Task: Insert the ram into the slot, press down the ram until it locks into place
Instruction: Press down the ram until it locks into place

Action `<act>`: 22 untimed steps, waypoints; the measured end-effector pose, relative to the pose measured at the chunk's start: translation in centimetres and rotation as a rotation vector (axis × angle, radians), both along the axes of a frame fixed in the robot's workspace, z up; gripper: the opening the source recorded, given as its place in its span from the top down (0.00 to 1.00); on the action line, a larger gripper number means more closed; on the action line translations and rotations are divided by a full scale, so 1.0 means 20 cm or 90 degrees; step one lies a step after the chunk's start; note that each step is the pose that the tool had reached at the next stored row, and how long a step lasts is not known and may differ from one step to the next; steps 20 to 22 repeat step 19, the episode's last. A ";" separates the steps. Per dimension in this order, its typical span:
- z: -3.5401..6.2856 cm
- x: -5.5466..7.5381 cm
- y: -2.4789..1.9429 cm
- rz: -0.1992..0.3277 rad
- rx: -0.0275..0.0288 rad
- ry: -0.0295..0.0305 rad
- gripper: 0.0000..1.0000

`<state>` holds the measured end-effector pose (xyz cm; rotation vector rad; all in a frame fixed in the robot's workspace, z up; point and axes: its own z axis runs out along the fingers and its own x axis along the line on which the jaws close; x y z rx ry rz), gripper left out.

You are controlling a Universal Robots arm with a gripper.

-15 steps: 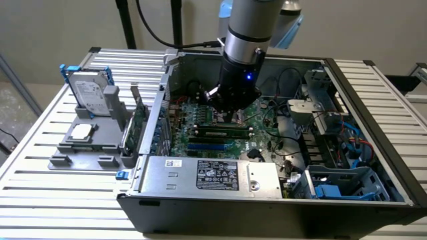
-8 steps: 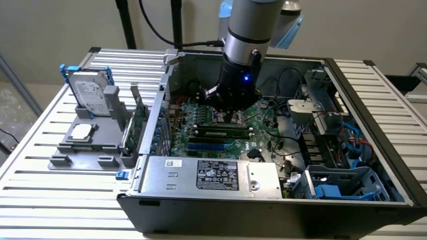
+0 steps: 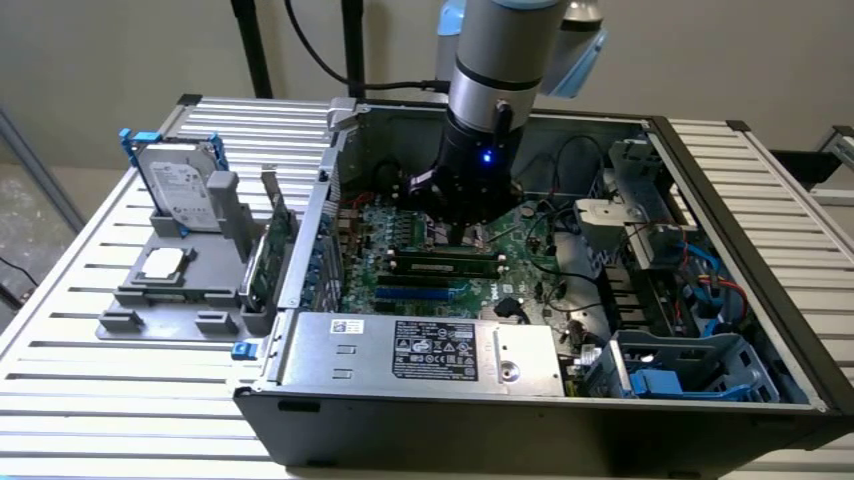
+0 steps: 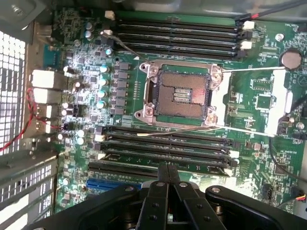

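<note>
1. Green ram [image 3: 445, 267] already sits in a black slot [image 3: 400, 268] on the motherboard [image 3: 521, 285], which you see in the exterior view.
2. Your gripper [image 4: 167, 168] has its fingers pressed together, holding nothing, just above the slots beside the blue slot [image 4: 112, 183].
3. Around stands the computer case [image 3: 534, 425].

The arm [image 3: 497, 60] comes down almost vertical from the upper centre of the exterior view. Its end effector [image 3: 461, 232] sits at the middle of that frame. In the wrist view the two fingers [image 4: 163, 178] seem pressed together, closed.
</note>
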<state>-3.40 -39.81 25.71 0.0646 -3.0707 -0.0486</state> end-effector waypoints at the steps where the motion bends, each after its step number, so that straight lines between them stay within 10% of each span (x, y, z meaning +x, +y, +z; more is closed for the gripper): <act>1: 0.000 0.00 0.000 -0.010 0.0000 -0.0002 0.89; 22: 0.004 0.01 -0.031 -0.041 -0.0021 -0.0015 0.89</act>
